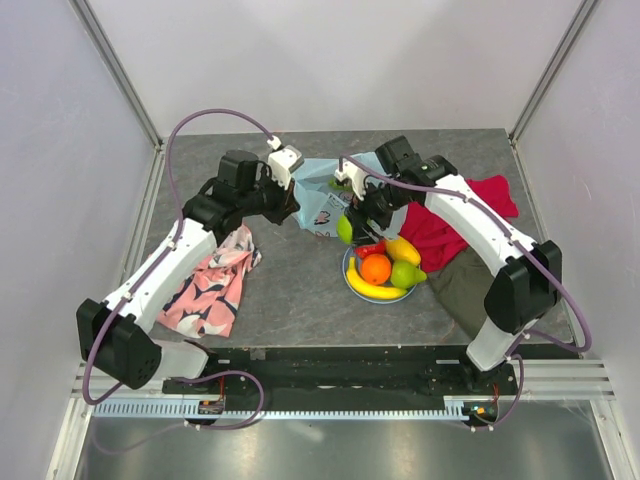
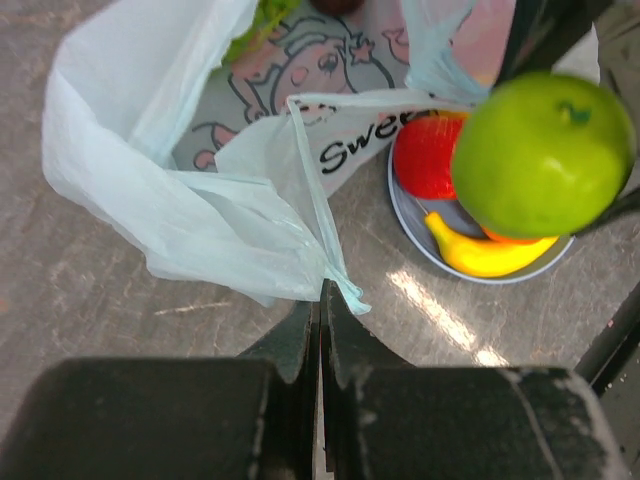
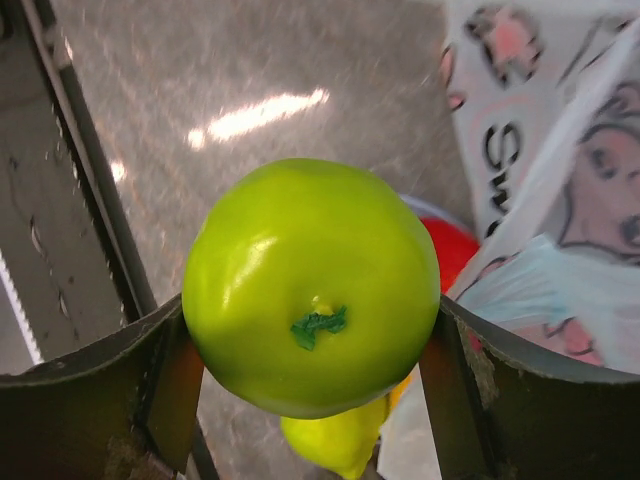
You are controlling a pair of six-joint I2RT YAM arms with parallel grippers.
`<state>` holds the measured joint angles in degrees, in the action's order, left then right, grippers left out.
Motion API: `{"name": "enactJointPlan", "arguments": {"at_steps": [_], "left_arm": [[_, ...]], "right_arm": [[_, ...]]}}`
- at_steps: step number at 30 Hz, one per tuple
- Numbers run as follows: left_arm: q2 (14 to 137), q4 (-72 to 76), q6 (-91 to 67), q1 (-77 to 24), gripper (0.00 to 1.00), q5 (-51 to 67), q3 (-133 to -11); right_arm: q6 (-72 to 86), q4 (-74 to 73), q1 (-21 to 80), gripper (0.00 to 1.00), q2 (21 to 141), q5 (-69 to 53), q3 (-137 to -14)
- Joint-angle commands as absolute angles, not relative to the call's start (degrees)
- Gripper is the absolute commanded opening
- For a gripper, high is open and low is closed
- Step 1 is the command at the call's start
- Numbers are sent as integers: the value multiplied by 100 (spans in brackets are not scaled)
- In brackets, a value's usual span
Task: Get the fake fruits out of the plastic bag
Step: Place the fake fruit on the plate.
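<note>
The green apple is gripped between the right fingers, the bag pinched by the left fingers; release onto the plate below is judged next.

Black letters reading "Swe" run across the printed panel of the bag, just below a cartoon figure; the rest of the word is hidden past the third letter. From the right wrist, only "Sw" shows on the same bag, turned on its side. No other wording, brand or number can be read in any view.
</note>
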<state>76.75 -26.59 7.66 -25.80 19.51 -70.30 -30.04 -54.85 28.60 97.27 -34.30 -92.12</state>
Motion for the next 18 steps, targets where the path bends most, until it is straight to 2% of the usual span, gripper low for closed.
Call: {"name": "enactJointPlan", "arguments": {"at_steps": [1,5,10,18], "left_arm": [[7752,-2347,615,-2505,2,1741,-7496],[7734,-2338,528,-2435,2,1854,-7497],[7612,-2285,448,-2408,2,1995,-7295],[7427,-2364,422,-2338,2,2092,-7172]], "right_arm": [[-4049,-6361,2856,57,9185,-3446,-8974],[-4464,-6653,2848,57,8746,-2788,-8395],[-4237,-6233,2690,57,8376,-2329,-7630],[-4069,-5977,2154,57,8955,-2320,-7865]]}}
